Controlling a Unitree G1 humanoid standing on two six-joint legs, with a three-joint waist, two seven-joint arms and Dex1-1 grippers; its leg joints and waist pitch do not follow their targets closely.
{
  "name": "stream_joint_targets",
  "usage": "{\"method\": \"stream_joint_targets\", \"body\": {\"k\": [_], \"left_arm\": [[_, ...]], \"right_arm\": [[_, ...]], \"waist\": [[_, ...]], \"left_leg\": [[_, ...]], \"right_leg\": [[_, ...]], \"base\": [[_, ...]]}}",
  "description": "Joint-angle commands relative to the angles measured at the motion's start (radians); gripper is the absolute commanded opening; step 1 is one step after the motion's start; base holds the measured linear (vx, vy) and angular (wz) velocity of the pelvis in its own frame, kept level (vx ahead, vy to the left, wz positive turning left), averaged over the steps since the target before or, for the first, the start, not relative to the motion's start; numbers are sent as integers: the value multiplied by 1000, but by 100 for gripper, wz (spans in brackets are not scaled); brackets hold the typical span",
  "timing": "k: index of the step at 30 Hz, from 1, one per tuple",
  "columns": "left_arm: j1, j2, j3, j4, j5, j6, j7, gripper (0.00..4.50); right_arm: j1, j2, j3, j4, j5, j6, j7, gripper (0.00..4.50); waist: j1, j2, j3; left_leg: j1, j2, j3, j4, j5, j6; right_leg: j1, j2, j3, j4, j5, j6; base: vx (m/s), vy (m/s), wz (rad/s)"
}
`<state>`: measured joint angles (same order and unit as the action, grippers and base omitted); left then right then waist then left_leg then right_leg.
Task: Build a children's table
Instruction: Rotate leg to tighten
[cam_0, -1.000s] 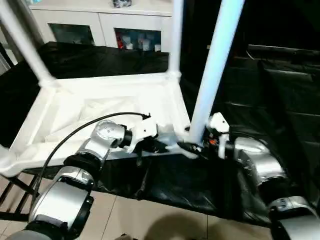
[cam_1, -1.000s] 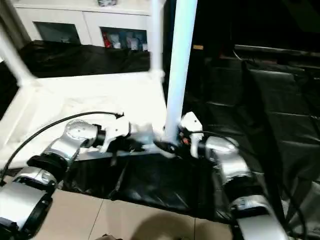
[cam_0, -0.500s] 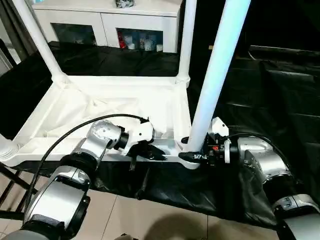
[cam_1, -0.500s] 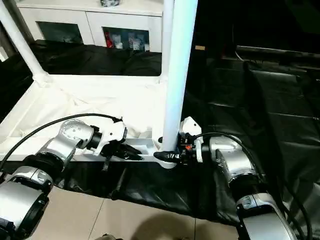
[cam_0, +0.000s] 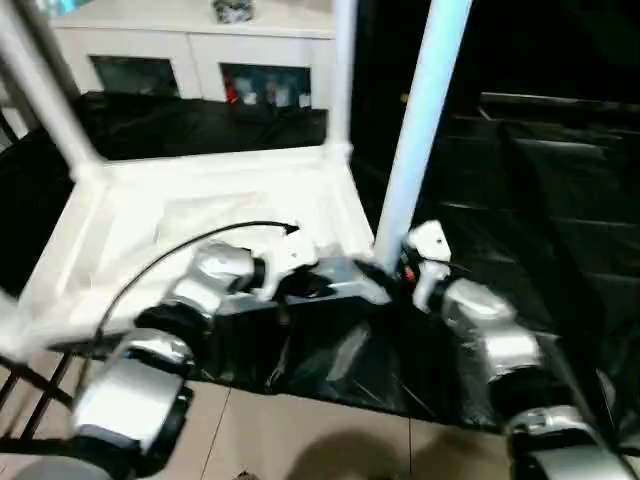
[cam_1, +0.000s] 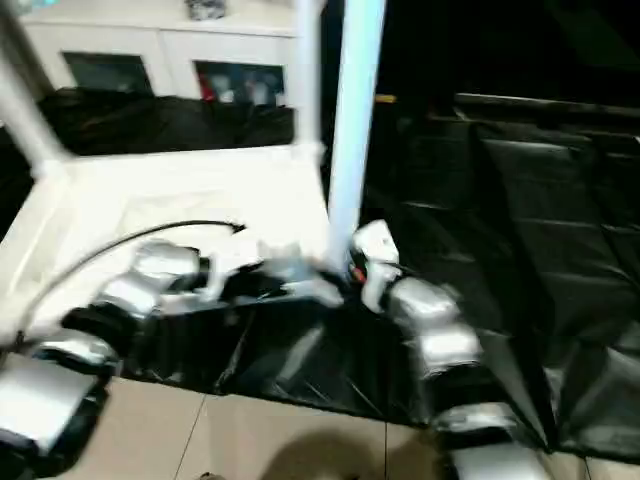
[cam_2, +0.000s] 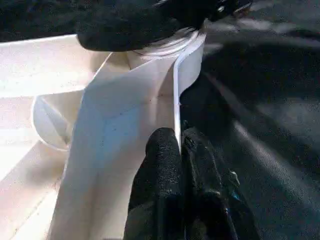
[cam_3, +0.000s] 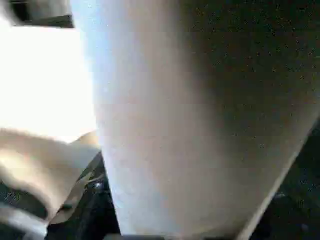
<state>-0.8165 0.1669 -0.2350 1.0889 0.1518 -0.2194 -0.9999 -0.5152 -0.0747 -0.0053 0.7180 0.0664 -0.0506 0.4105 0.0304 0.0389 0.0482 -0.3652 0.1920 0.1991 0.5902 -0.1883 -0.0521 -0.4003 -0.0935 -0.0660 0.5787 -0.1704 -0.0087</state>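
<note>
The white tabletop (cam_0: 200, 205) of the children's table lies upside down on black sheeting, rim up. Legs stand in its far left socket (cam_0: 45, 100) and far right socket (cam_0: 343, 70). A third leg (cam_0: 415, 120) rises from the near right corner socket (cam_2: 165, 55). My left gripper (cam_2: 179, 145) is shut on the near rim beside that corner, one finger on each side of the thin wall. My right gripper (cam_0: 395, 268) sits at the base of the near right leg, which stands close before its wrist camera (cam_3: 190, 125).
A white cabinet (cam_0: 190, 60) stands behind the work. Black sheeting (cam_0: 540, 200) covers the surface under and to the right of the tabletop. Tiled floor (cam_0: 300, 430) shows in front. A black cable (cam_0: 170, 255) arcs over my left forearm.
The head camera has shifted and the picture has blurred. Both grippers keep their places, the left on the near rim and the right at the leg's base.
</note>
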Motion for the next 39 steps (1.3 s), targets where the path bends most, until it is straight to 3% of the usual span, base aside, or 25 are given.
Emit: {"method": "stream_joint_targets", "body": {"k": [1,7,10,12,18,19,20,22,23,25,27,31,32,33,34,39], "left_arm": [[-14,-60,-16,-5,11,-14,54,0],[-8,-66,-21,3,26,-30,97,0],[-3,-54,-22,3,33,-39,100,0],[2,-42,-23,5,36,-46,103,0],[9,-21,-23,13,42,-66,107,0],[10,-18,-22,14,43,-69,107,0],[10,-16,-20,18,46,-76,109,0],[10,-15,-20,19,48,-80,111,0],[9,-15,-20,22,48,-84,112,0],[8,-15,-20,25,45,-90,115,0],[8,-16,-17,27,36,-93,109,0],[13,-17,-11,22,24,-93,96,0],[17,-18,-10,21,23,-95,87,0],[18,-18,-11,21,23,-95,83,0],[22,-18,-11,19,22,-97,76,0],[32,-15,-6,14,21,-98,88,0]], "right_arm": [[10,75,32,75,-22,71,-87,212],[13,107,57,53,-41,35,-88,205],[24,90,57,23,-35,18,-59,269],[34,64,57,-9,-25,20,-14,271],[88,-73,90,-156,19,50,221,296],[99,-100,90,-184,36,58,268,296],[129,-181,91,-249,69,69,382,296],[143,-214,92,-276,81,75,423,296],[163,-258,88,-310,95,83,469,296],[184,-303,79,-349,110,101,520,296],[211,-357,60,-391,125,124,570,296],[243,-417,37,-434,149,153,614,296],[246,-424,30,-438,150,158,606,296],[246,-424,28,-438,150,159,602,296],[246,-424,25,-437,150,161,591,296],[260,-418,46,-469,150,168,588,296]], "waist": [[-7,-5,-53],[-8,-9,-52],[-8,-12,-52],[-5,-11,-54],[8,-16,-59],[6,-16,-58],[10,-21,-59],[14,-20,-58],[14,-30,-59],[17,-33,-59],[19,-38,-57],[20,-38,-57],[18,-31,-55],[16,-35,-56],[17,-31,-56],[16,-28,-59]], "left_leg": [[18,35,-28,-89,-370,2],[21,34,-27,-89,-396,10],[21,34,-26,-89,-400,14],[21,35,-25,-88,-388,22],[18,39,-16,-82,-318,57],[12,38,-16,-82,-302,62],[12,39,-16,-79,-277,76],[16,40,-13,-77,-282,84],[4,38,-16,-77,-254,90],[8,38,-15,-75,-250,96],[4,38,-16,-75,-249,103],[2,39,-21,-76,-257,102],[4,39,-21,-77,-262,99],[4,37,-19,-76,-261,95],[6,37,-20,-76,-264,93],[4,37,-19,-75,-251,96]], "right_leg": [[27,-56,34,-88,-455,-167],[24,-56,36,-93,-459,-159],[23,-56,36,-95,-461,-156],[25,-56,38,-93,-438,-159],[36,-53,41,-77,-290,-200],[37,-57,42,-76,-292,-206],[41,-54,40,-76,-291,-200],[36,-55,42,-79,-302,-201],[48,-57,39,-77,-315,-190],[43,-56,39,-80,-334,-183],[43,-56,37,-82,-375,-169],[43,-57,34,-87,-421,-149],[38,-57,34,-88,-423,-153],[38,-55,34,-90,-422,-153],[36,-55,34,-90,-422,-156],[40,-54,34,-83,-357,-175]], "base": [[0,0,0],[0,0,0],[0,0,0],[0,0,0],[0,0,0],[0,0,0],[0,0,0],[0,0,0],[0,0,0],[0,0,0],[0,0,0],[0,0,0],[0,0,0],[0,0,0],[0,0,0],[0,0,0]]}}
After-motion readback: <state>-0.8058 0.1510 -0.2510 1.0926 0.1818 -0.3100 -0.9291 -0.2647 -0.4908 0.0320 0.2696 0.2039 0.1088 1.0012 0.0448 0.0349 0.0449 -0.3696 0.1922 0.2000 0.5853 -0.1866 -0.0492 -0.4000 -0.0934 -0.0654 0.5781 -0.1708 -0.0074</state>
